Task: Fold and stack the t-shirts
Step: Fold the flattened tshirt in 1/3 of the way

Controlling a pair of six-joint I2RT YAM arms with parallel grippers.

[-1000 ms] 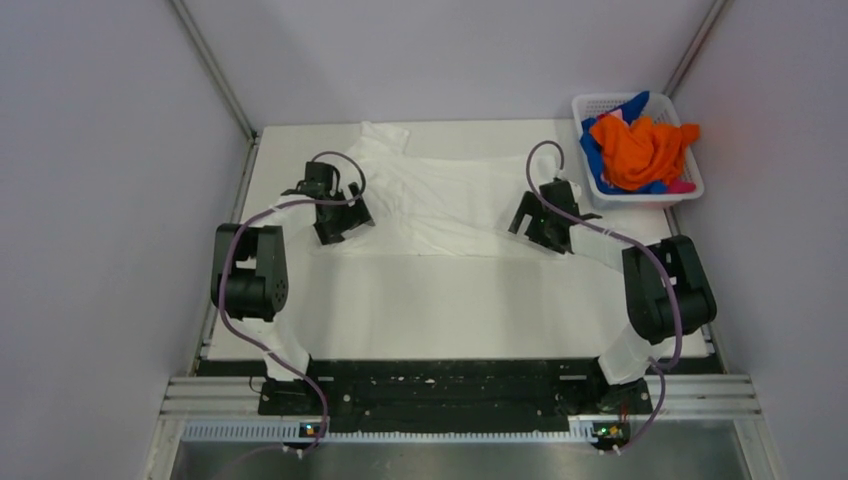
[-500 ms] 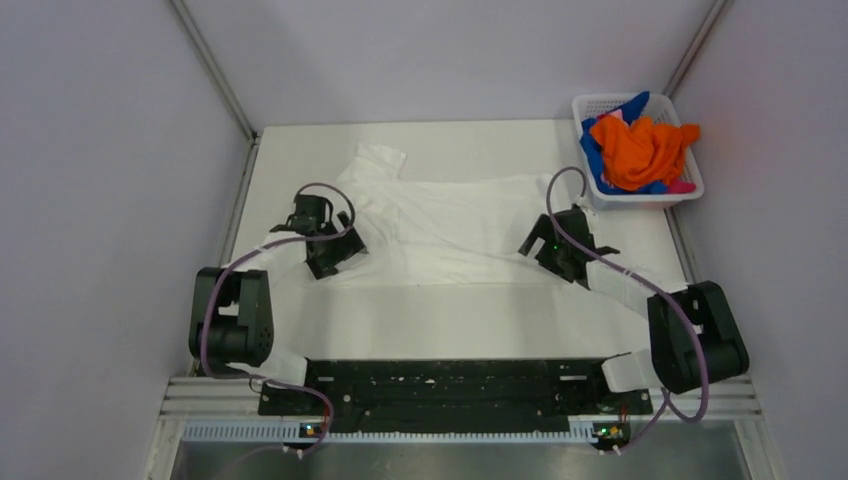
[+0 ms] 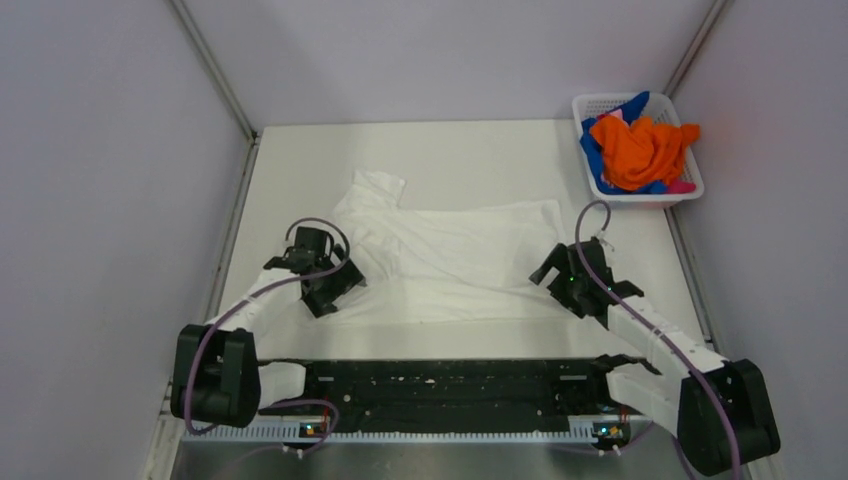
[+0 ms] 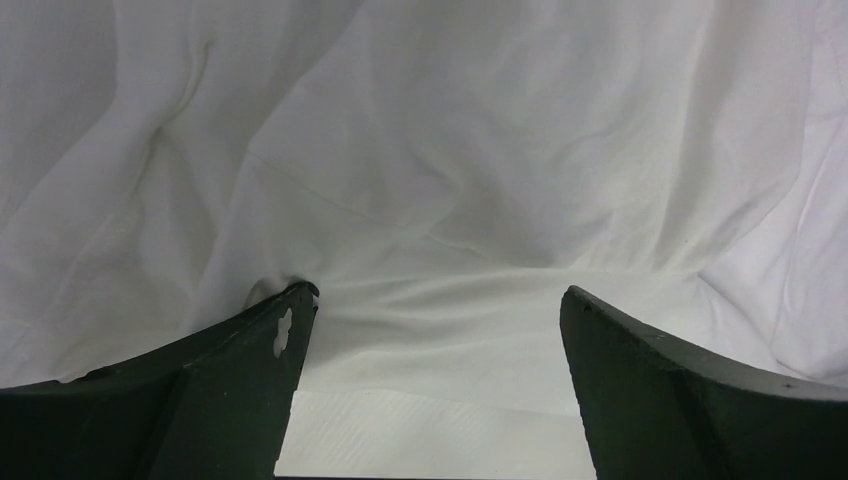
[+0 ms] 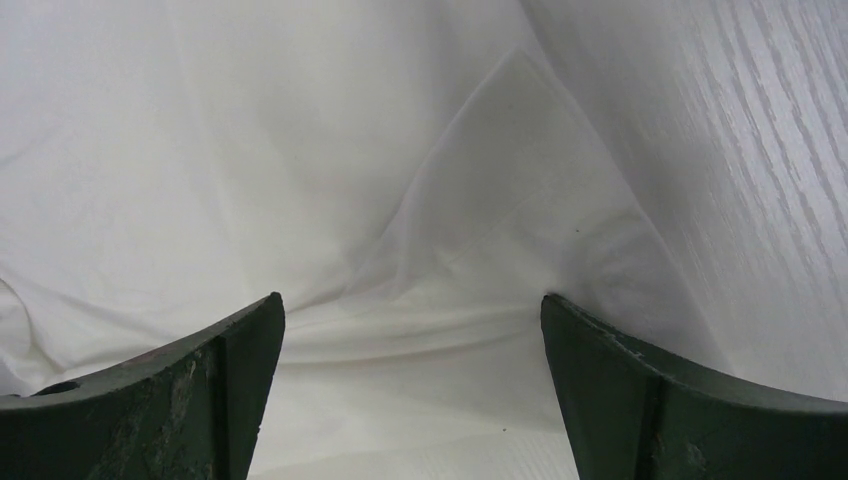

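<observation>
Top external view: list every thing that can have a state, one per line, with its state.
white t-shirt: unfolded, spread wrinkled on the table
basket: upright, full
orange t-shirt: crumpled, atop the basket heap
blue t-shirt: crumpled, in the basket
left pincer: open over the white t-shirt
right pincer: open over the white t-shirt

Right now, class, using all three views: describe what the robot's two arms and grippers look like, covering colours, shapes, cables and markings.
The left arm and right arm both have black joint housings and white links, and each carries a looping mauve cable. The left gripper has dark, curved, tapering fingers, one with a small cutout. The right gripper matches it, though its fingers look scuffed.
</observation>
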